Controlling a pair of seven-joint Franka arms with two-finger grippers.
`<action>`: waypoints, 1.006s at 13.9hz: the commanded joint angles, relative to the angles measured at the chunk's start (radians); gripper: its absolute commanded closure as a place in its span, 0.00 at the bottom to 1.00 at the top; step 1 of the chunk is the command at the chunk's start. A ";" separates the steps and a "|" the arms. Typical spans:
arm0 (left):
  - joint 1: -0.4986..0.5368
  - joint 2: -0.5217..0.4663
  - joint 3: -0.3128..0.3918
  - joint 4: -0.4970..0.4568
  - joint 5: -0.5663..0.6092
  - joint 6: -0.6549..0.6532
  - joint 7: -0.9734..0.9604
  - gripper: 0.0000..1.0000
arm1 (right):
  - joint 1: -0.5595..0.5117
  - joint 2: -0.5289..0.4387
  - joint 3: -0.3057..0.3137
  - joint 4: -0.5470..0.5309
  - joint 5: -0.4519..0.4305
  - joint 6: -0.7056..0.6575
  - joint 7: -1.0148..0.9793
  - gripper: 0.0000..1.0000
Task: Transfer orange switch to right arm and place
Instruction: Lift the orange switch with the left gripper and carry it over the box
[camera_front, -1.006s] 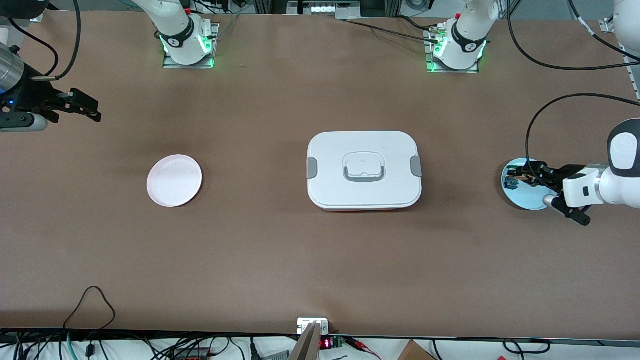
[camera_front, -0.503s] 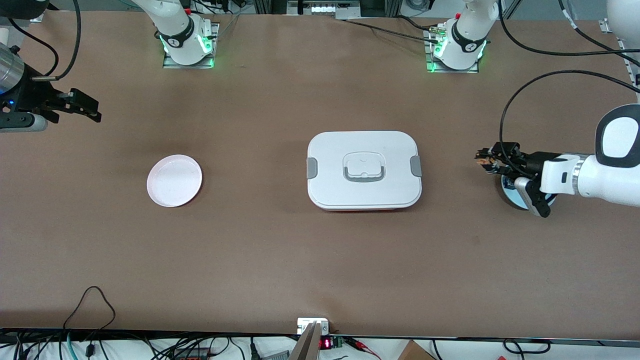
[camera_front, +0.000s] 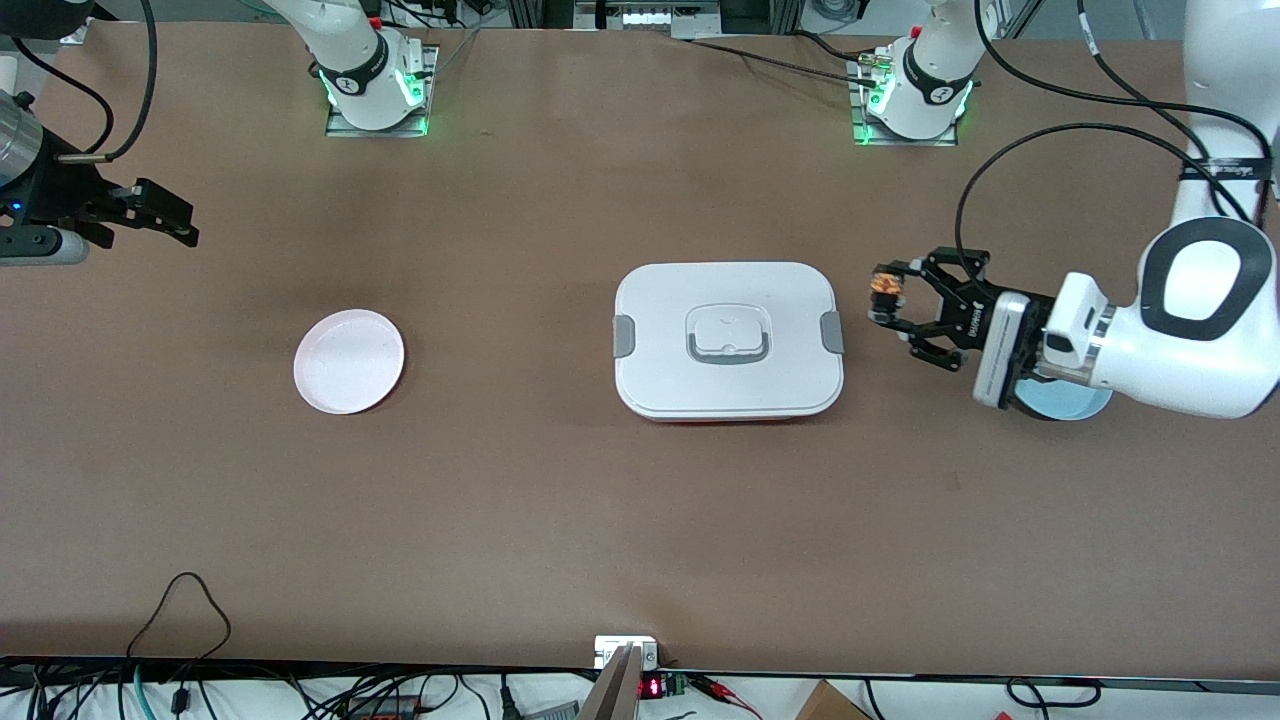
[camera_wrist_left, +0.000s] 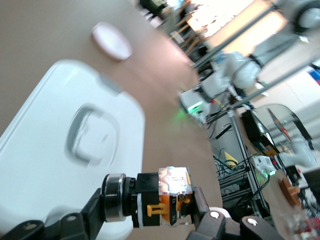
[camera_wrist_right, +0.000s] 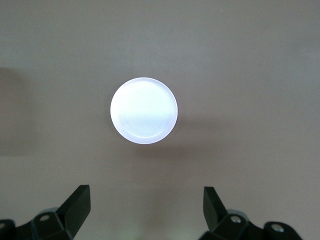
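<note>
My left gripper (camera_front: 886, 300) is shut on the orange switch (camera_front: 884, 289) and holds it over the bare table, between the white lidded box (camera_front: 728, 340) and the blue plate (camera_front: 1075, 404). In the left wrist view the switch (camera_wrist_left: 172, 186), black-bodied with orange parts, sits clamped between the fingers of that gripper (camera_wrist_left: 162, 202). My right gripper (camera_front: 165, 222) is open and empty, in the air at the right arm's end of the table. In the right wrist view it (camera_wrist_right: 145, 205) hangs over bare table, with the pink plate (camera_wrist_right: 144, 110) in sight.
The pink plate (camera_front: 349, 361) lies toward the right arm's end of the table. The white box with its grey handle stands in the middle. The left arm's wrist covers most of the blue plate. Cables run along the table's near edge.
My left gripper has risen off the blue plate with the orange switch and moved toward the white box. The right arm has not moved.
</note>
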 joint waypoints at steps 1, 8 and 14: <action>0.026 -0.018 -0.058 -0.063 -0.115 0.002 0.193 0.88 | -0.007 0.011 0.002 0.022 0.006 -0.006 -0.004 0.00; 0.022 -0.133 -0.219 -0.239 -0.421 0.325 0.440 0.88 | 0.001 0.028 0.009 0.021 0.092 -0.016 -0.007 0.00; 0.004 -0.123 -0.408 -0.277 -0.613 0.691 0.653 0.88 | 0.002 0.086 0.010 0.019 0.492 -0.062 -0.009 0.00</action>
